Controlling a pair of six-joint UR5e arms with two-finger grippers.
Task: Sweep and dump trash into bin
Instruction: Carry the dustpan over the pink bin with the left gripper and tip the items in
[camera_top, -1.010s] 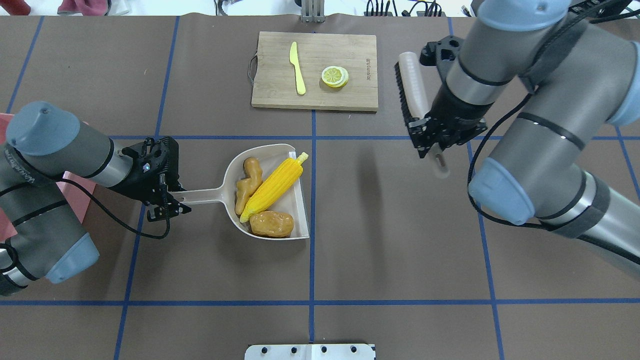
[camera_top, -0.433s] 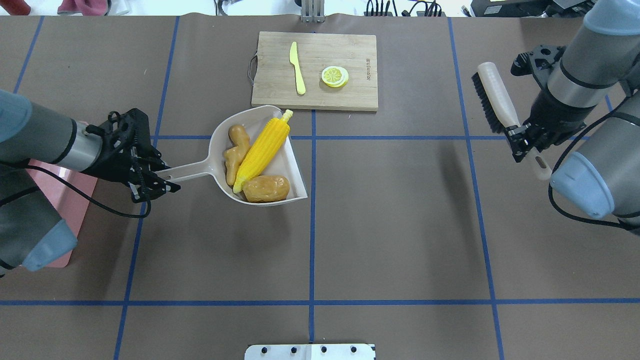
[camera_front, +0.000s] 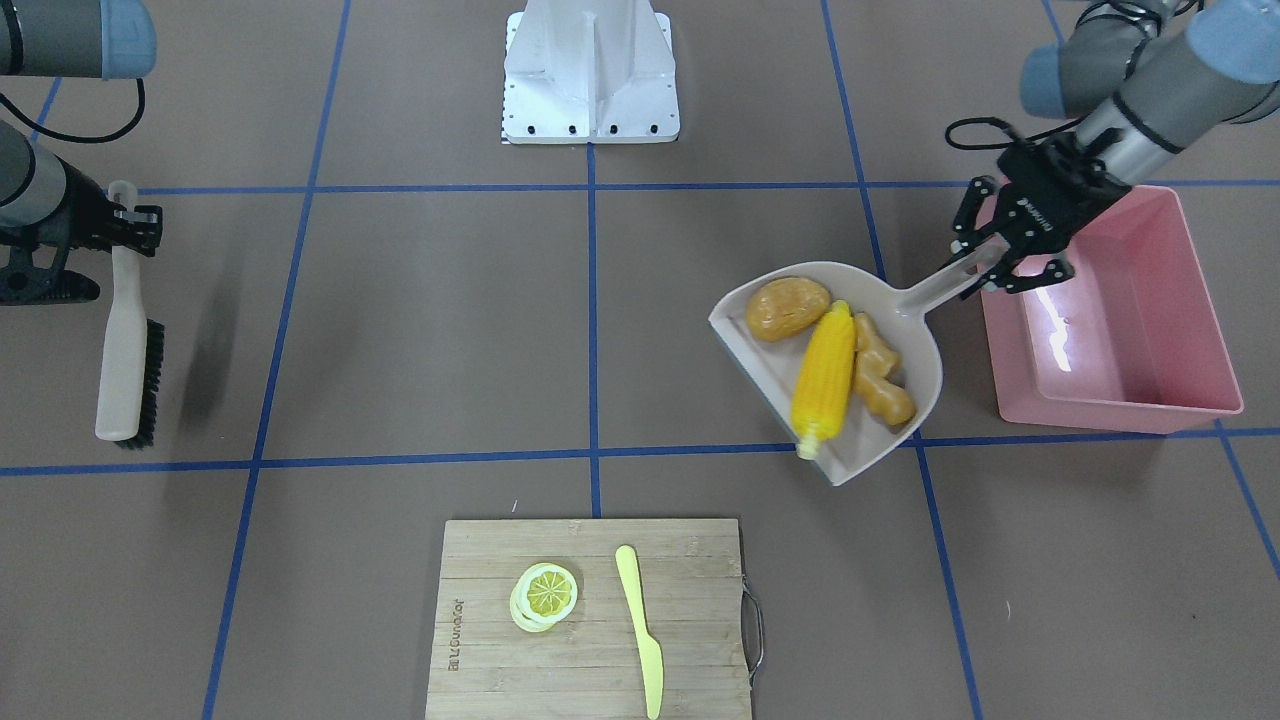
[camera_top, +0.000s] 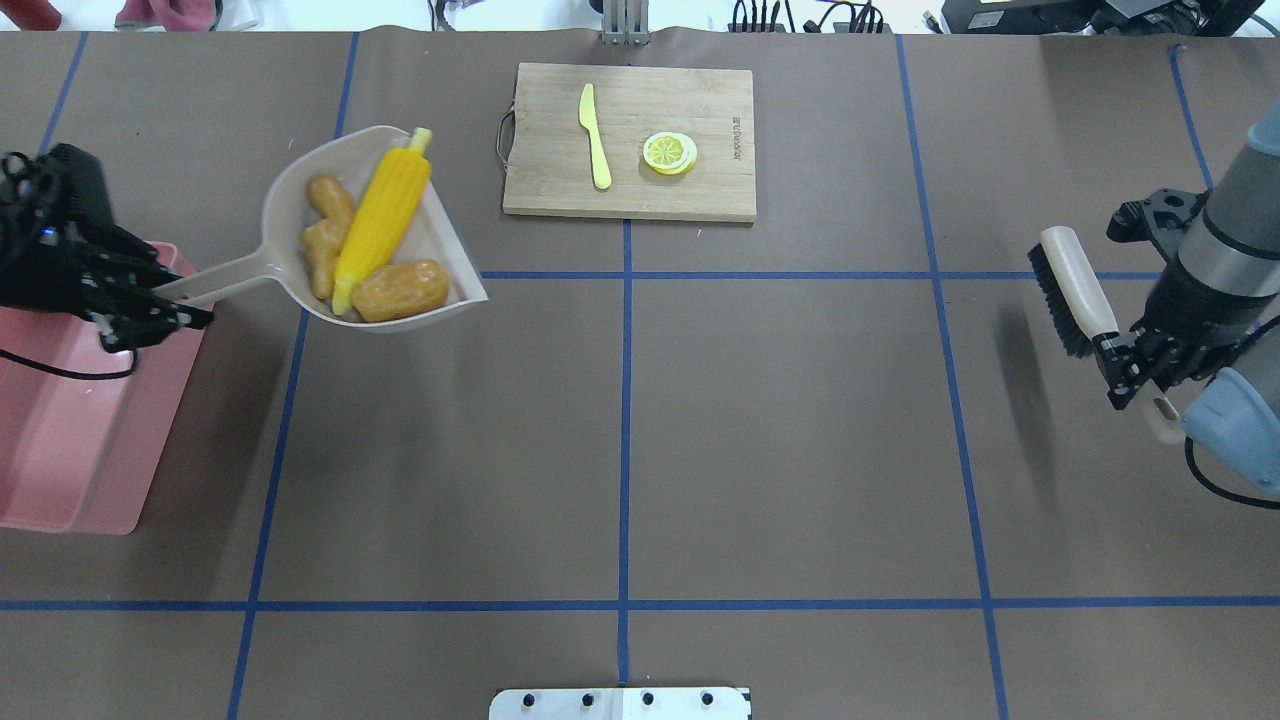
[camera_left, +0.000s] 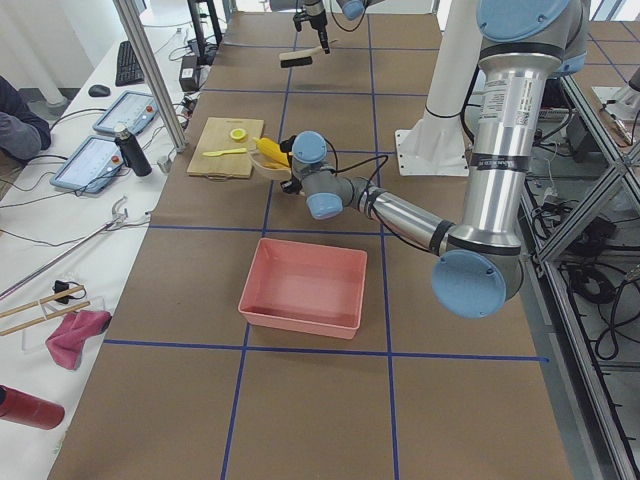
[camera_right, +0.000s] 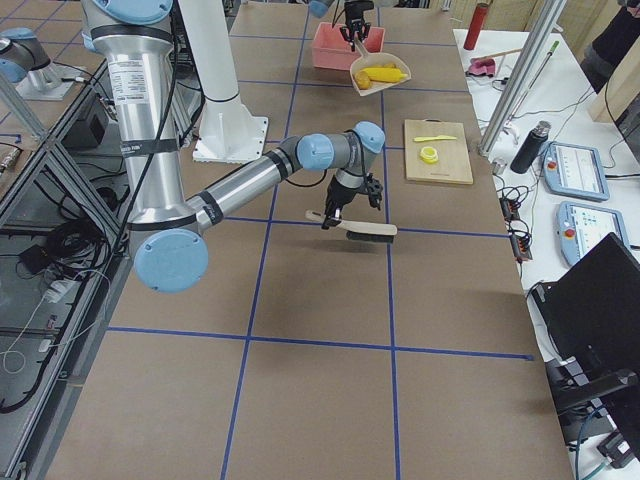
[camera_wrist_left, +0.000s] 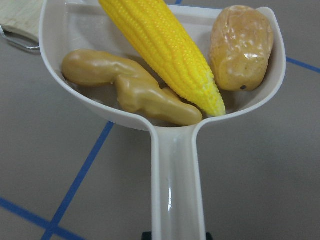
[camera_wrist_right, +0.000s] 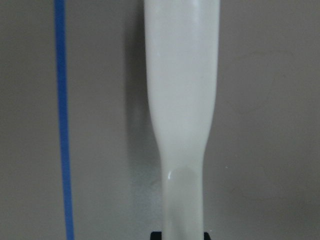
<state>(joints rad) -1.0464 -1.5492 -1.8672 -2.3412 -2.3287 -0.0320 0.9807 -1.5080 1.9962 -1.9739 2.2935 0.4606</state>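
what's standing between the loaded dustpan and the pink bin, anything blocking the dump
Nothing visible. The left gripper holds the dustpan by its handle, with the potato, corn cob and ginger root in it, right beside the bin. The bin's top is open, and only bare table lies between.

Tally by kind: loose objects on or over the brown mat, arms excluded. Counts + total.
Toy foods: 4 (potato, corn cob, ginger root, lemon slice)
Cleaning tools: 2 (dustpan, brush)
Knife: 1
Cutting board: 1
Bin: 1
Total: 9
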